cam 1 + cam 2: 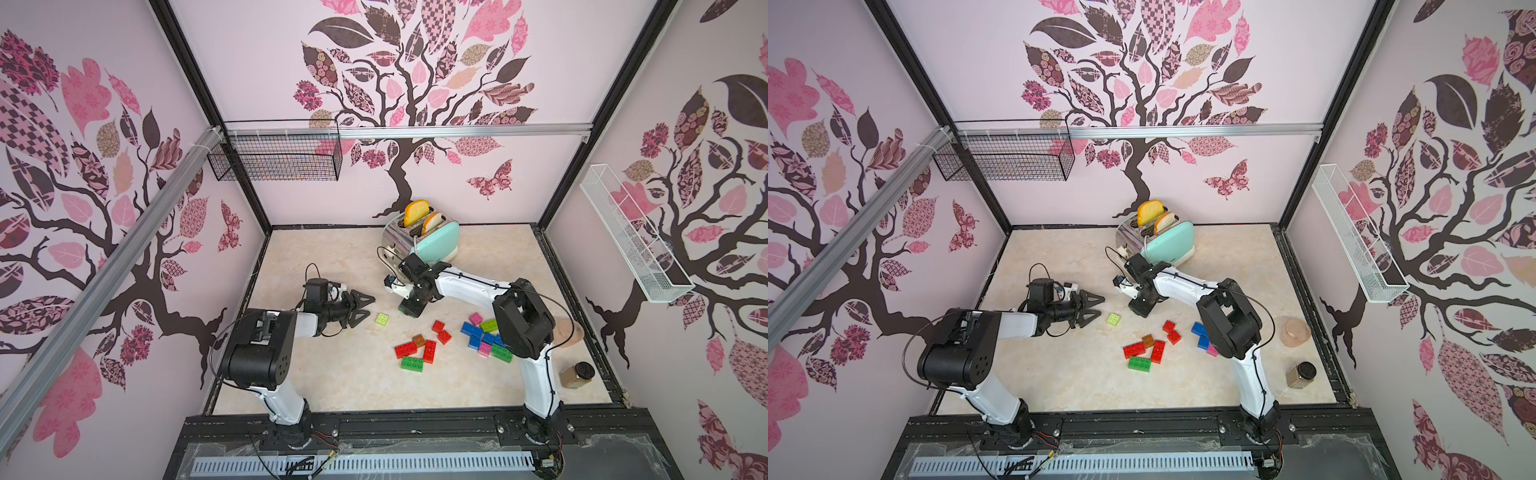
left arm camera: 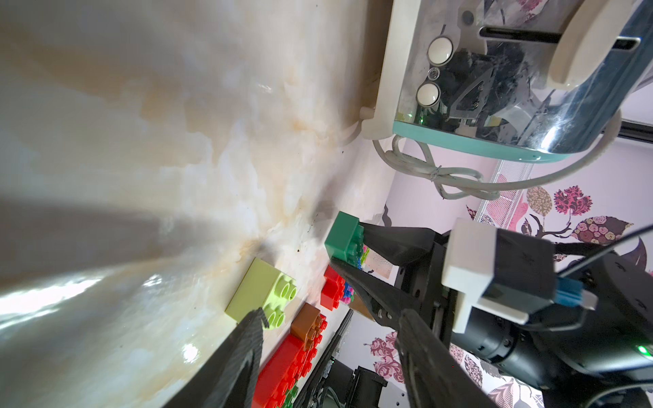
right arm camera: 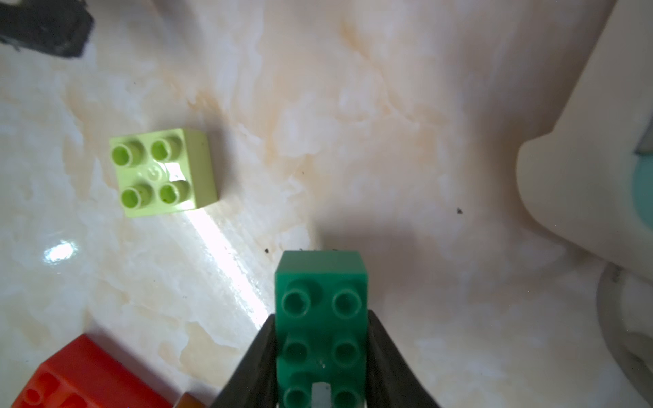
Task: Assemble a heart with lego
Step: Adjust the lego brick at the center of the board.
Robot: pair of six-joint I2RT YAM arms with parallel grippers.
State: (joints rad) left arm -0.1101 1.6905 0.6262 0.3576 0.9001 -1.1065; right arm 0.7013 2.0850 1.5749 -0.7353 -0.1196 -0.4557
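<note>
Right fingers (image 3: 254,360): we see them pressed against both sides of the dark green brick (image 3: 319,275); its rear end is cut off.
Left fingers (image 1: 360,297): half-spread, empty, near the lime brick (image 1: 382,318).
Other lego (image 1: 429,351): loose on the counter (image 1: 332,374), some hidden behind the right arm (image 1: 523,328).

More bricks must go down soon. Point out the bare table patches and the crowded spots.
Bare: far-left corner beside the toaster; far-right corner behind the bowl; near strip in front of the red bricks. Crowded: the brick pile by the right arm, and around the red and green bricks.
</note>
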